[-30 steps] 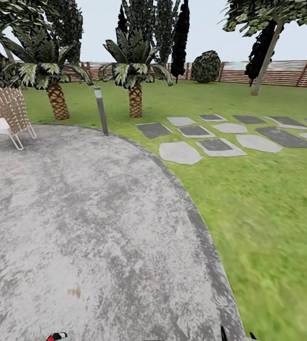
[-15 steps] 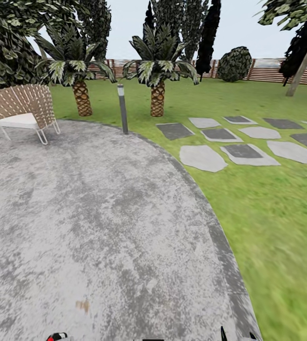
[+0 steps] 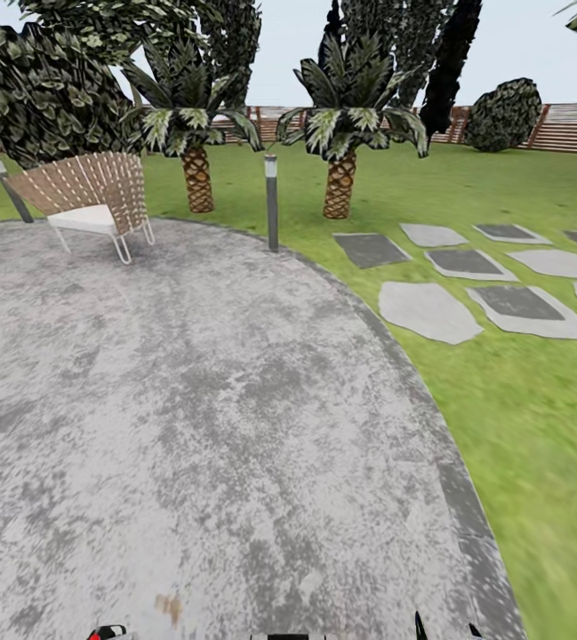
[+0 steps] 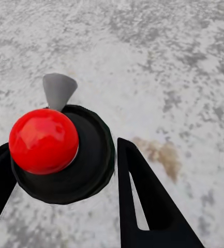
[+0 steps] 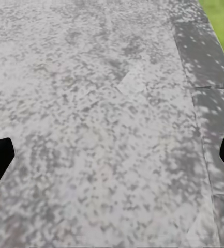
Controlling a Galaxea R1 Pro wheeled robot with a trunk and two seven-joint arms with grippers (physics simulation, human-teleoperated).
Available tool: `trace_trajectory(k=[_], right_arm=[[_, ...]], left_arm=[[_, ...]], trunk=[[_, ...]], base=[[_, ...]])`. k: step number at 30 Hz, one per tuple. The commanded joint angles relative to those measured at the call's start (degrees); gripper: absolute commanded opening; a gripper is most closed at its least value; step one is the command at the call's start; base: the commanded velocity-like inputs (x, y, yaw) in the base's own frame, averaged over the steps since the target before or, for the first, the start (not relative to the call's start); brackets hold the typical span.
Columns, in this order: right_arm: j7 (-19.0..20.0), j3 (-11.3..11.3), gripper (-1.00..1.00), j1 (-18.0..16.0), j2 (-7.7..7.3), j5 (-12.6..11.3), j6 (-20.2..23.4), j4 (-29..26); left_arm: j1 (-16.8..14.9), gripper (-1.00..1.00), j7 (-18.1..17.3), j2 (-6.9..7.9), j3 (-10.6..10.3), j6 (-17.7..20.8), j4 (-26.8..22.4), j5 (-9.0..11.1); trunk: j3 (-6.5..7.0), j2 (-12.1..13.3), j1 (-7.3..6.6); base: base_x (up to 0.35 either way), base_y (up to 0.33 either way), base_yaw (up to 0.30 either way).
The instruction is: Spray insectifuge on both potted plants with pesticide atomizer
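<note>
Head view puts me on the patio [image 3: 190, 400] with the sprayer in my left gripper and no potted plants anywhere I can find, so I judge finding and grasping the sprayer are done: reaching the plants and spraying remain. Count: two palms, at 11 [image 3: 190, 133] and 12 o'clock [image 3: 346, 124], two lamp posts [image 3: 271, 200], one wicker chair [image 3: 88, 191], about eight stepping stones [image 3: 428, 311]. Right jaws [image 5: 112, 155] are spread, holding nothing; left jaws [image 4: 65, 181] hold the sprayer.
</note>
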Motion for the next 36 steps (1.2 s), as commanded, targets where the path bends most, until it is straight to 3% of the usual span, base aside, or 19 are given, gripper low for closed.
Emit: trace_trajectory(k=[1, 36], right_arm=[[0.0, 0.0, 1.00, 0.0, 0.00, 0.0, -0.2, 0.0], [0.0, 0.0, 1.00, 0.0, 0.00, 0.0, -0.2, 0.0]], left_arm=[[0.0, -1.00, 0.3, 0.00, 0.0, -0.2, 0.1, -0.1], [-0.1, -1.00, 0.3, 0.00, 0.0, -0.2, 0.1, -0.1]], trunk=[[-0.09, 0.0, 0.02], [-1.69, 0.0, 0.02]], base=[[0.337, 0.029, 0.265], [0.302, 0.143, 0.265]])
